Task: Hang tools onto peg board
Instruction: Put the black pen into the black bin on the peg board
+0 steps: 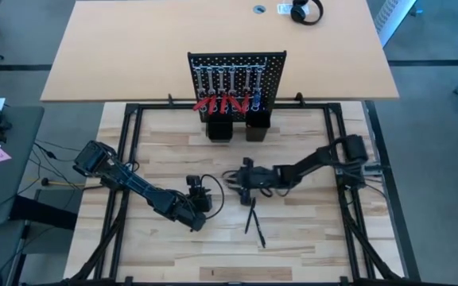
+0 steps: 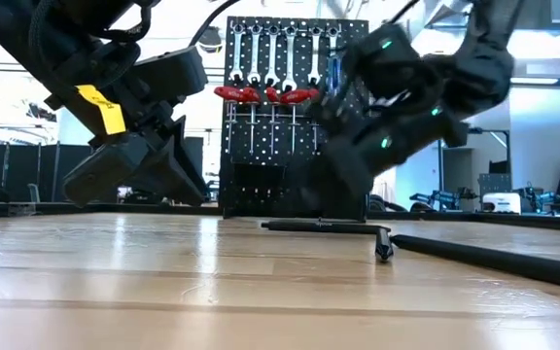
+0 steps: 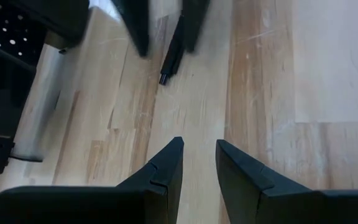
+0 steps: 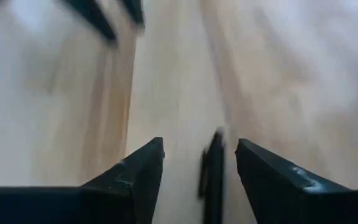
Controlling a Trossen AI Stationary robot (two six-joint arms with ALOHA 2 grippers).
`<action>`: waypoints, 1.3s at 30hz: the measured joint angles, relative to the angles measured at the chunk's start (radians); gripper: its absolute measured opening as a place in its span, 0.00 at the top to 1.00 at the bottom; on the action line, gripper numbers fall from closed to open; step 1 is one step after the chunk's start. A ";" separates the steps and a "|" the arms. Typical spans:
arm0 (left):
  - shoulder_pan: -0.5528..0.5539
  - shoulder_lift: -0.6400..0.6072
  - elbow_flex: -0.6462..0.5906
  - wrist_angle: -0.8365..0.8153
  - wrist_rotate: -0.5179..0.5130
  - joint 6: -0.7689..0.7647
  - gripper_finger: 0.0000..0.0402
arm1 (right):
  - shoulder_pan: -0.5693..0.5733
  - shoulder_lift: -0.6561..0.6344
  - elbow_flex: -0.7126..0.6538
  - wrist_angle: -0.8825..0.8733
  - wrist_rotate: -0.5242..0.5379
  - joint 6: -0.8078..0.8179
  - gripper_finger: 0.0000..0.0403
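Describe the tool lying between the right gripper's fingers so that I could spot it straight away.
Start at the peg board at the table's far edge, then come toward the near edge to the right gripper, fingers open above the wood. Just nearer than it lie two thin black stick-like tools; the one reaching up toward the fingers is it, plain black.

A pale, smooth wooden plank table (image 1: 293, 238) shows a soft sheen under matt black plastic-looking gripper fingers (image 3: 160, 174). Bright silver metal wrenches (image 2: 272, 53) hang on the matt black perforated peg board (image 2: 353, 29), beyond the claws.
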 joint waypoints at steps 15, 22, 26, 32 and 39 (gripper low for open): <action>0.000 0.000 0.000 -0.014 0.011 -0.006 0.78 | -0.051 0.043 0.079 -0.240 0.015 0.076 0.95; -0.003 0.000 -0.001 -0.025 0.012 -0.015 0.78 | -0.043 -0.106 -0.027 -0.160 0.207 0.039 0.99; -0.004 0.001 -0.004 -0.034 0.015 -0.035 0.78 | -0.051 -0.248 -0.155 0.043 0.220 0.030 0.99; -0.003 0.002 -0.005 -0.027 0.015 -0.037 0.78 | -0.024 -0.334 -0.269 0.130 0.201 0.063 0.98; 0.002 0.002 -0.005 0.018 0.014 -0.003 0.78 | -0.001 -0.238 -0.253 0.121 0.073 0.077 0.77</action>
